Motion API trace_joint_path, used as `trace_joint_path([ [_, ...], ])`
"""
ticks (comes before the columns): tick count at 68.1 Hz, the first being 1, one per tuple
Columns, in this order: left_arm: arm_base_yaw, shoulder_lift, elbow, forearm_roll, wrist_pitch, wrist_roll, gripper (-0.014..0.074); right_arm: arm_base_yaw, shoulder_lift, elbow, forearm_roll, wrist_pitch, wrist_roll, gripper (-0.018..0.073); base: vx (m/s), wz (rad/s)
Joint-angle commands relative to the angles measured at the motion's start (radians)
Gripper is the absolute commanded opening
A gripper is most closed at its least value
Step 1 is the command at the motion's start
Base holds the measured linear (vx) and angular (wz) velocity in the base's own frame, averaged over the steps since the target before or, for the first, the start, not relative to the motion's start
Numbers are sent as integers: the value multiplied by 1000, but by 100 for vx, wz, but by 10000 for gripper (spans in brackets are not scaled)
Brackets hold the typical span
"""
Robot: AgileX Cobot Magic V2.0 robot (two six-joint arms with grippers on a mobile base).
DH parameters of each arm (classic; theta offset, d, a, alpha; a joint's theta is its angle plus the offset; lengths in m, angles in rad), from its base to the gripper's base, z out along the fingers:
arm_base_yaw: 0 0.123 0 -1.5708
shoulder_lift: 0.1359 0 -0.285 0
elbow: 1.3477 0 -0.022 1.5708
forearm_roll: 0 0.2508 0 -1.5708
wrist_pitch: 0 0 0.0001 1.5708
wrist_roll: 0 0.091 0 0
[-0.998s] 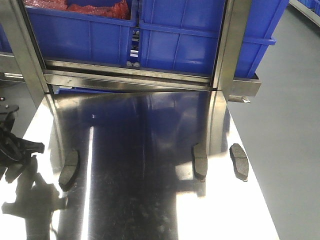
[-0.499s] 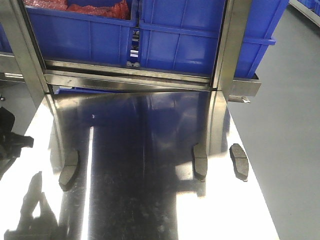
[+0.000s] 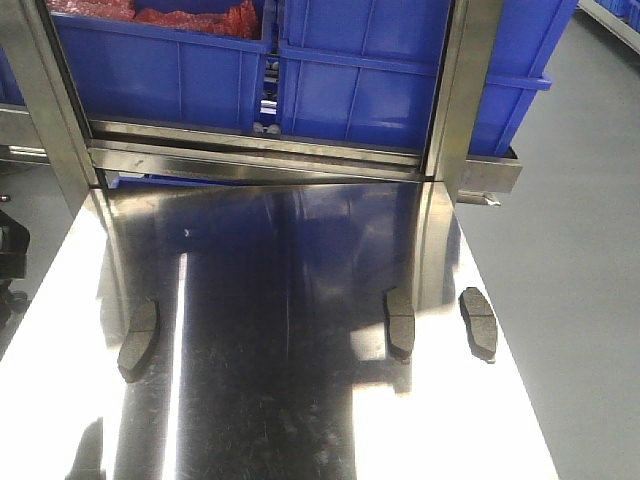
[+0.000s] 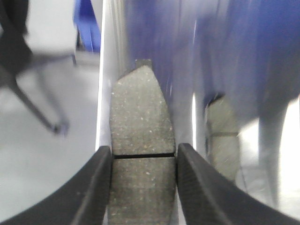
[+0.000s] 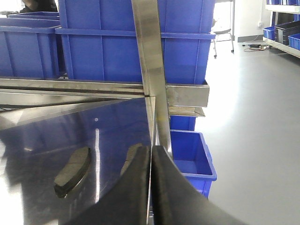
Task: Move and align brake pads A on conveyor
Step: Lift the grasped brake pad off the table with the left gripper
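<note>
Three dark brake pads lie on the shiny steel table in the front view: one at the left (image 3: pixel 138 340), one right of centre (image 3: pixel 400 322), and one near the right edge (image 3: pixel 478 322). In the left wrist view my left gripper (image 4: pixel 144 154) is shut on another brake pad (image 4: pixel 139 112), its fingers pressing both long sides at the groove. A further pad (image 4: pixel 224 136) lies on the table to its right. My right gripper (image 5: pixel 151 150) is shut with nothing in it, short of two pads (image 5: pixel 72 171) (image 5: pixel 133 155). The conveyor is this shiny steel table.
Blue bins (image 3: pixel 350 70) sit on a steel rack (image 3: pixel 260 160) behind the table, with upright steel posts (image 3: pixel 462 90) at both sides. A blue bin (image 5: pixel 192 154) stands on the floor past the table's right edge. A dark part of the left arm (image 3: pixel 8 245) shows at the left edge.
The left arm has drawn back to the left, nearly out of the front view, and its reflection on the table has shrunk. The three pads on the table have not moved.
</note>
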Motion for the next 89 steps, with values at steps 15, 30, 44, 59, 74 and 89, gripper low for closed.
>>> trace_joint_path([
  [15,-5,-236,-25,-35,-19,34,72,-7,-15,21,-3,-74,-4,-8,0,0],
  [30,-33,-370,-25,-72,7,86,72,-7,-15,21,-3,-74,-4,-8,0,0],
  [44,-112,-488,61,-72,-3,85,72,-7,-15,21,-3,-74,-4,-8,0,0],
  [59,-118,-655,230,-72,-155,85,72,-7,-15,21,-3,-74,-4,-8,0,0],
  [74,-118,-774,294,-70,-173,85,72,-7,-15,21,-3,-74,-4,-8,0,0],
  [89,-118,-784,294,-71,-172,85,72,-7,-15,21,-3,-74,-4,-8,0,0],
])
